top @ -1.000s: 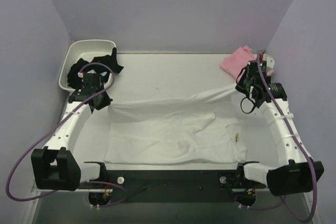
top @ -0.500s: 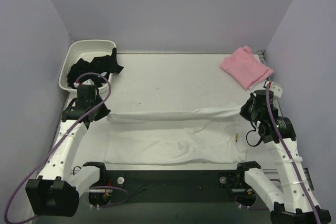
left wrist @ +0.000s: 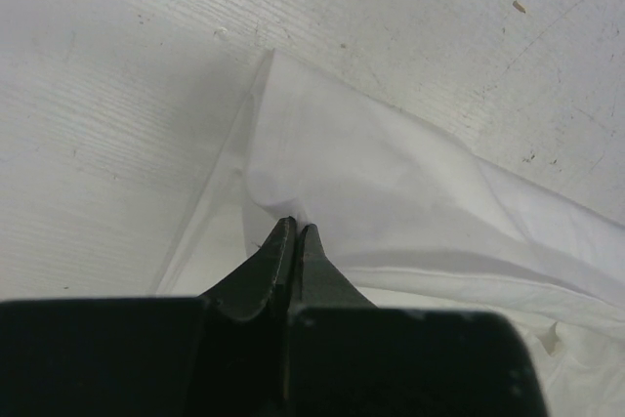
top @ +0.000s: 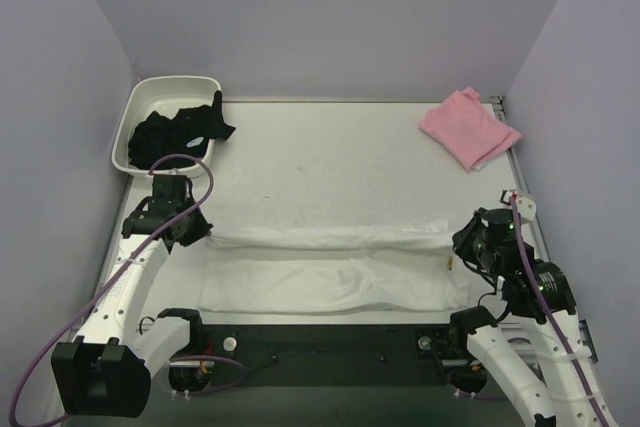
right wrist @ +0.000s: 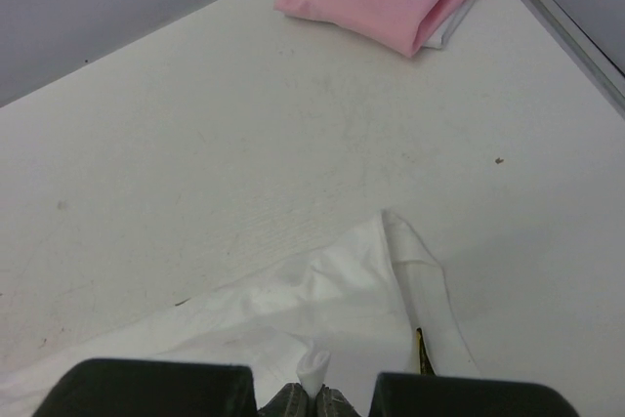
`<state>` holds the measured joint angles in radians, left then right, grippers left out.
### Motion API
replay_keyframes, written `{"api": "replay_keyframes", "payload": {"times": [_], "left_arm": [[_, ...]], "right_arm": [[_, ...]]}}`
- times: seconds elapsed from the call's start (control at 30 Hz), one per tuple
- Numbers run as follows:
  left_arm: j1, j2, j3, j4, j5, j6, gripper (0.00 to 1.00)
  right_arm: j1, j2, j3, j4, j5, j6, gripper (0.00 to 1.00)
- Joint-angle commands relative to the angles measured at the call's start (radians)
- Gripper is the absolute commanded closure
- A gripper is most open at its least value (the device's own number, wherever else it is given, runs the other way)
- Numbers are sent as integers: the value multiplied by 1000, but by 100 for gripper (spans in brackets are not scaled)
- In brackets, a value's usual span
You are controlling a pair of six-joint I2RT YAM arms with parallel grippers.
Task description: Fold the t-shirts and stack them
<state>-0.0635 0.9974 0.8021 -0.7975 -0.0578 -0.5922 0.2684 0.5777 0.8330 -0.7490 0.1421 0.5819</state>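
You are looking at a white counter (top: 330, 162), matte and lightly marked with dark specks and faint scuffs. Pale lilac walls (top: 320, 17) close it in at the far edge and along both sides. A black strip (top: 330, 339) runs along the near edge, where the arm bases sit.

The white t-shirt (top: 330, 265) lies along the near part of the counter as a long band from left to right, with its far portion doubled over the rest. Your left end effector (left wrist: 297, 229) is at the band's far left corner, its jaws pressed together on a pinch of that cloth. Your right end effector (right wrist: 314, 396) is at the band's right end, its jaws closed on the fabric there. The yellow neck tag (right wrist: 421, 350) shows just beside that grip.

The pink t-shirt (top: 467, 127) rests folded in the far right corner of the counter, well apart from the white one. In the right wrist view a white layer shows at its edge.

A white tub (top: 175, 80) sits in the far left corner, holding a dark garment (top: 175, 135) that spills over its right rim.
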Motion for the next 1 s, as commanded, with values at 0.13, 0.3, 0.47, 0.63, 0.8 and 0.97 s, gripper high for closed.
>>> {"api": "replay_keyframes", "payload": {"times": [0.13,0.3,0.47,0.63,0.8,0.97], "left_arm": [[8,-2,20,7,-4,8,100],[8,-8,28,-2,15,8,100],[8,-29,32,-17,13,3,100],[7,-46,31,-32,26,-9,97],[7,-83,58,-84,50,-31,38],[8,-129,109,-103,58,-37,31]], "right_arm": [[54,-68,-25,-127,14,62,100],[115,-70,-29,-170,20,111,100],[189,-105,-25,-223,68,177,100],[210,-90,-9,-288,66,208,81],[210,-104,69,-366,120,202,50],[209,-46,141,-356,154,159,36]]}}
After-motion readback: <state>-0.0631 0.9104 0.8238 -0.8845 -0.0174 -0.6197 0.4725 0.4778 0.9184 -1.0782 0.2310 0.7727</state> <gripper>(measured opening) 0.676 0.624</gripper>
